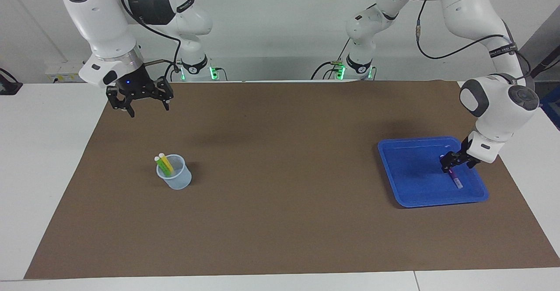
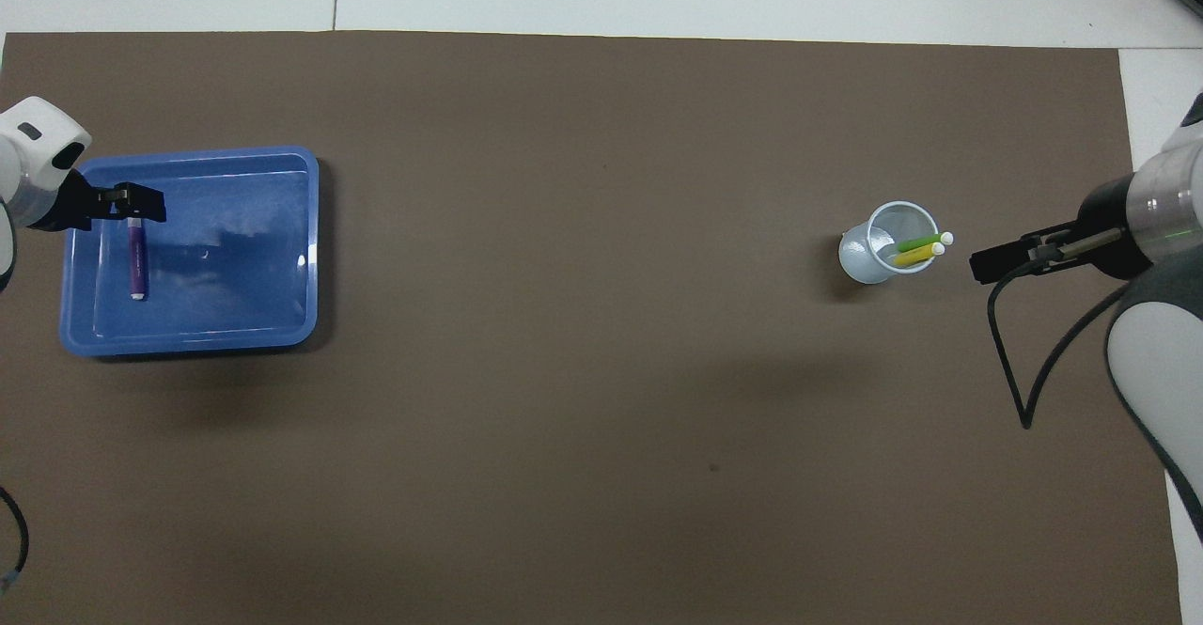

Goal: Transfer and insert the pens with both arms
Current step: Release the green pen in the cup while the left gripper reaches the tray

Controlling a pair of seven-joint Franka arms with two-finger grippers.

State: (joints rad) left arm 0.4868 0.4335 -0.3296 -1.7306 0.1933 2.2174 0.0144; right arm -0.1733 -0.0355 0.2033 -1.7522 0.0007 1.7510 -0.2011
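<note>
Facing view: left gripper [image 1: 453,167] spread wide, covering part of the purple pen [image 1: 455,179]; right gripper [image 1: 142,103] open, empty.

Three pens in all: one purple pen [image 1: 454,178] lying in the tray, one yellow pen [image 1: 166,163] and one green pen [image 1: 160,165] standing in the cup. One blue tray [image 1: 411,186], one pale cup [image 1: 177,180], one brown mat [image 1: 280,221], and two arms, each with one gripper: left gripper [image 1: 455,162], right gripper [image 1: 146,105]
</note>
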